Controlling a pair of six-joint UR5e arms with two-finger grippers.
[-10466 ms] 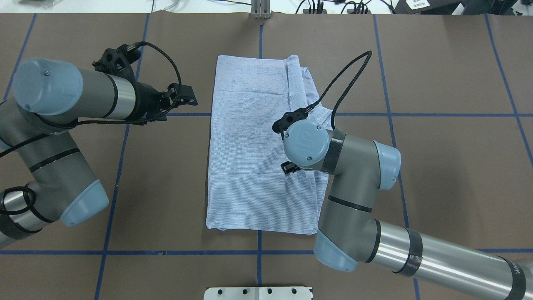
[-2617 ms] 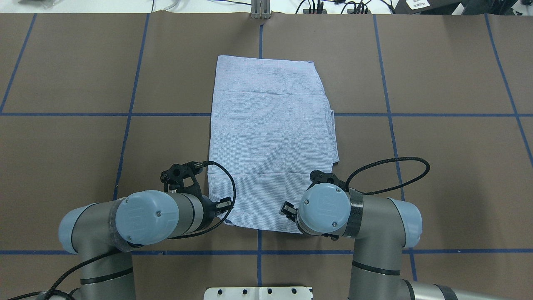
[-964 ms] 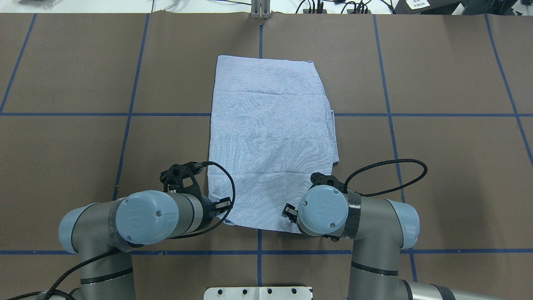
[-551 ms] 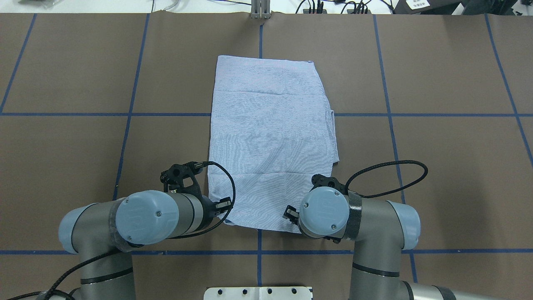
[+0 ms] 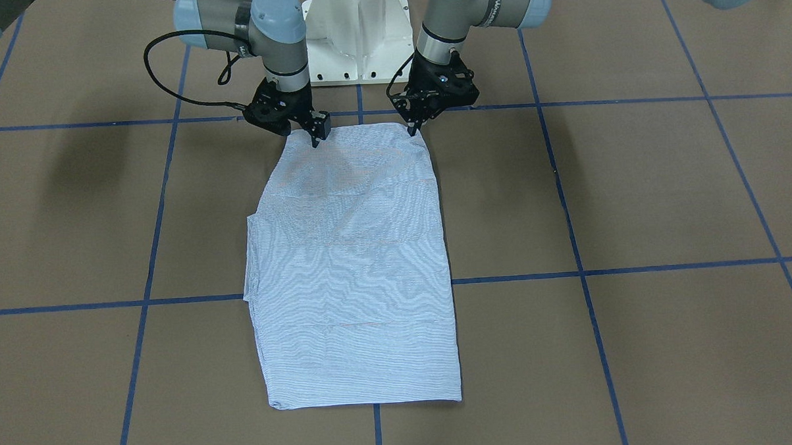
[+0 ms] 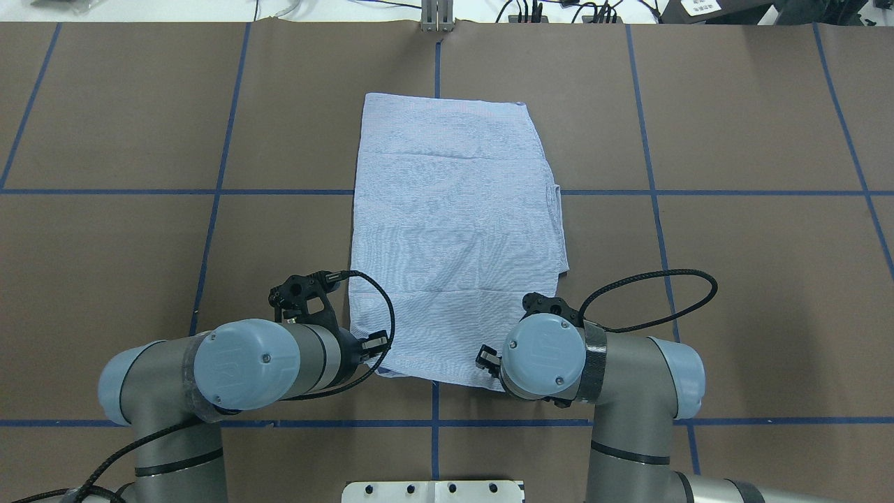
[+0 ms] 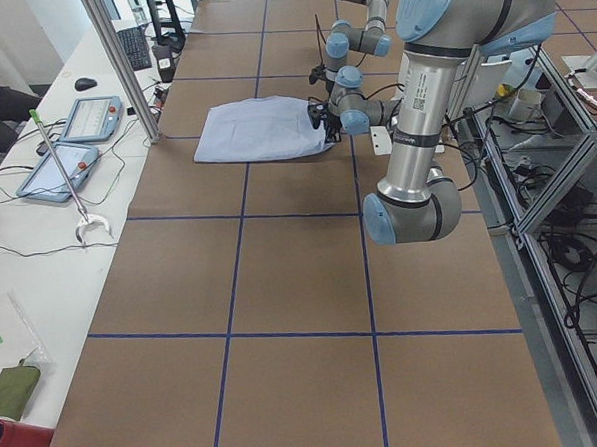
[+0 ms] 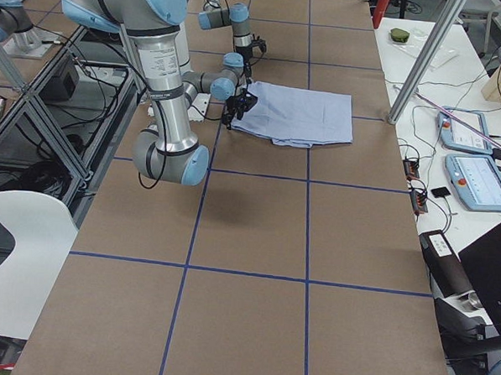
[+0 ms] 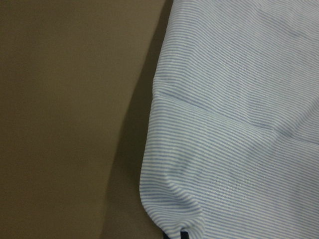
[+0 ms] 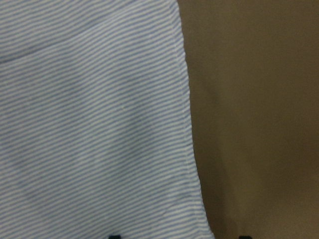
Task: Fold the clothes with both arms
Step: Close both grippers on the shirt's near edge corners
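The clothes are one light-blue striped shirt (image 6: 454, 230) (image 5: 351, 263), lying flat as a long folded rectangle on the brown table. Both arms reach its edge nearest the robot. In the front-facing view my left gripper (image 5: 411, 127) (image 6: 377, 353) pinches one near corner. The left wrist view shows that corner of the cloth (image 9: 239, 124) puckered around a dark fingertip (image 9: 184, 234). My right gripper (image 5: 315, 141) (image 6: 487, 360) is down at the other near corner. In the right wrist view its two tips stand wide apart astride the shirt's side edge (image 10: 187, 124), open.
The white pedestal base (image 5: 356, 33) stands just behind the grippers. Blue tape lines grid the table. A metal bracket (image 6: 437, 17) sits at the far edge. An aluminium post (image 7: 120, 63) and tablets (image 7: 70, 160) are on the side bench.
Since 10.5 s ago the right arm came from mid-shirt and the left from beside the shirt to its near corners, and the bunched side fold now lies flat. In the last second only the right wrist edged slightly nearer.
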